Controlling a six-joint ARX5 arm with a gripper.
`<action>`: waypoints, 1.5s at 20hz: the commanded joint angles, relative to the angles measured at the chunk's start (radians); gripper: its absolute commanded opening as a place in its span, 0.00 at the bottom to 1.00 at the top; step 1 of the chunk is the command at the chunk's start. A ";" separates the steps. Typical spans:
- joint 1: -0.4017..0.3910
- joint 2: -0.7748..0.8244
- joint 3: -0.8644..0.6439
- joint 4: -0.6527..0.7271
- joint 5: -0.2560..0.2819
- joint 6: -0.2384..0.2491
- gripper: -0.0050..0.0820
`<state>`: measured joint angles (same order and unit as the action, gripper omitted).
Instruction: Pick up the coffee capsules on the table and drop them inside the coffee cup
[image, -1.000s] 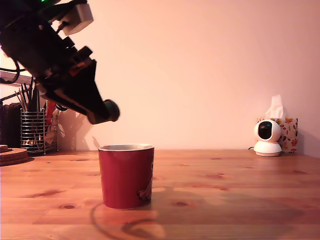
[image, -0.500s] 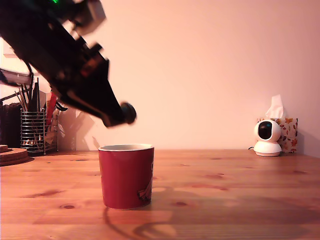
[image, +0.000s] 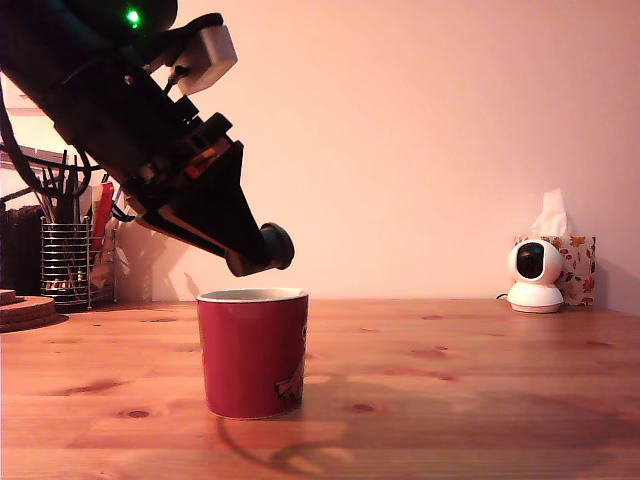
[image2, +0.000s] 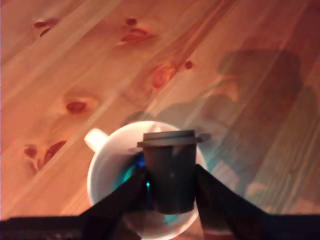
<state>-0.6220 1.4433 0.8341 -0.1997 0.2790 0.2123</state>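
The arm (image: 130, 120) reaches down from the exterior view's upper left, slanting toward that view's right, with a green light lit near its top. The pincer (image: 260, 252) hangs just above the cup (image: 250, 350), clear of the rim and over the mouth, a little toward the exterior view's right of the cup's middle.

In the wrist view the pincer (image2: 171, 175) is closed on a dark capsule (image2: 171, 160). Its two dark fingers (image2: 130, 192) press the tapered sides, and the capsule's wide rim points away from the camera. The capsule is in the air directly over the cup's (image2: 111, 167) open cream inside, touching neither wall nor rim. The cup's handle (image2: 95, 139) juts out to one side. A bit of blue (image2: 140, 161) shows inside the cup beside one finger. It is mostly hidden, and I cannot tell what it is.

The red cup stands upright on the tabletop (image: 450, 400), with a small picture (image: 292, 382) low on its side. The arm's shadow lies on the wood in front of the cup and to its right in the exterior view. The knotty grain of the tabletop (image2: 75, 60) fills the wrist view around the cup.

At the back of the exterior view's left stands a wire-mesh holder (image: 65, 265) full of utensils, with a round cork mat (image: 25, 308) near it. Far to that view's right sit a small white camera (image: 535, 275) and a tissue box (image: 572, 265) just behind it, well apart from the cup.
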 joint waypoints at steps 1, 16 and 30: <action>-0.003 0.023 0.002 0.011 0.001 0.002 0.26; -0.003 0.023 0.002 0.011 0.001 0.002 0.26; -0.003 0.020 0.002 -0.017 -0.010 0.001 0.57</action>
<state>-0.6220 1.4521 0.8341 -0.2211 0.2676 0.2123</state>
